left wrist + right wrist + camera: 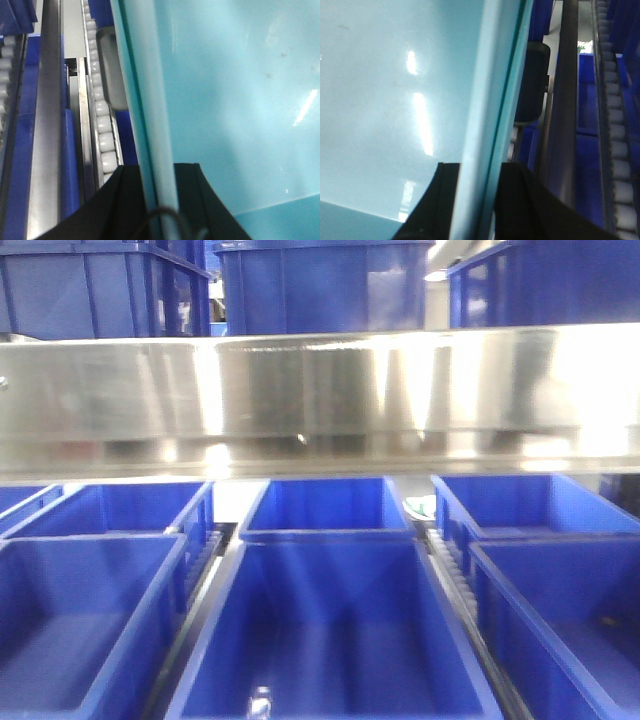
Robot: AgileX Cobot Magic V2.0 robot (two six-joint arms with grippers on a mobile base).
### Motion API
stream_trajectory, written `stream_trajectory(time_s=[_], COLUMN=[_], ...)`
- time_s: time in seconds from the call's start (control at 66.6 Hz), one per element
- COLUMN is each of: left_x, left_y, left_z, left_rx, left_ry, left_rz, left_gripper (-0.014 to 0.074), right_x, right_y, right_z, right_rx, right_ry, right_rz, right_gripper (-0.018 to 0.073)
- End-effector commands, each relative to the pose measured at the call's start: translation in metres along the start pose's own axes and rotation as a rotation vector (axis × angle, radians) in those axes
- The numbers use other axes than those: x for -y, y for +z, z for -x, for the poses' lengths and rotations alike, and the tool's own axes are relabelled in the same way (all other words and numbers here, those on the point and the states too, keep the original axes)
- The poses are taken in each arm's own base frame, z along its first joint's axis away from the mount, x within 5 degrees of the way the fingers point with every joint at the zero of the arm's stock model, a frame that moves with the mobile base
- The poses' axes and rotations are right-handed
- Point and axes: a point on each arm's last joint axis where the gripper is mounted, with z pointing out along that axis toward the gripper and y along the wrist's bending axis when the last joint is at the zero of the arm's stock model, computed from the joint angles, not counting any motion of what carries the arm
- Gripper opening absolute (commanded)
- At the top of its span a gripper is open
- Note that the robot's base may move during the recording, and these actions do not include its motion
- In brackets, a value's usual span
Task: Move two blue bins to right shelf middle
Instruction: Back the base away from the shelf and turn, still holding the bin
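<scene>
Pinching the rim of a pale blue bin (240, 100), the left tool (158, 172) has one black finger (125, 200) on the outer side of the wall and the other on the inner side, pressed against the plastic. The right tool (477, 172) grips a pale blue wall (395, 100) in the same way, its fingers (530, 200) closed on either side of the rim. Whether both tools hold one bin or two cannot be told from these views.

In the left wrist view the gripped rim runs from the bottom centre up toward the top, leaning slightly left, roughly along the line of the roller track (102, 125) just beside it. In the right wrist view the rim leans slightly right and again follows the direction of the roller track (620, 150), which lies further off behind a dark rail. The smooth inner wall, faintly scuffed and catching light streaks, fills most of both views, so the bin's full length is hidden.

From the front, the shelf shows its broad brushed front rail (320, 380) running level across the view. Dark blue bins (340, 640) sit in rows on the level below it, their long sides pointing away from the camera, and more stand above the rail.
</scene>
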Motion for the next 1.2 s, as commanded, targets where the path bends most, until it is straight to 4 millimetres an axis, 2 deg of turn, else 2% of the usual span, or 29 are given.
stream_trajectory(time_s=[0.0,1.187], left_x=[0.0063,0.0063], left_y=[-0.0167,-0.0167], left_z=[0.0089,0.0089], left_rx=[0.1,0.1], left_ry=[0.006,0.006], left_rz=[-0.056,-0.056], left_gripper=[-0.0111,-0.0111], right_x=[-0.0028,-0.0028], right_y=[-0.0081,-0.0081], right_z=[0.0115,0.0115], right_rx=[0.11,0.11], right_ry=[0.0,0.0], right_rz=[0.014,0.014], right_gripper=[-0.0153,-0.0153])
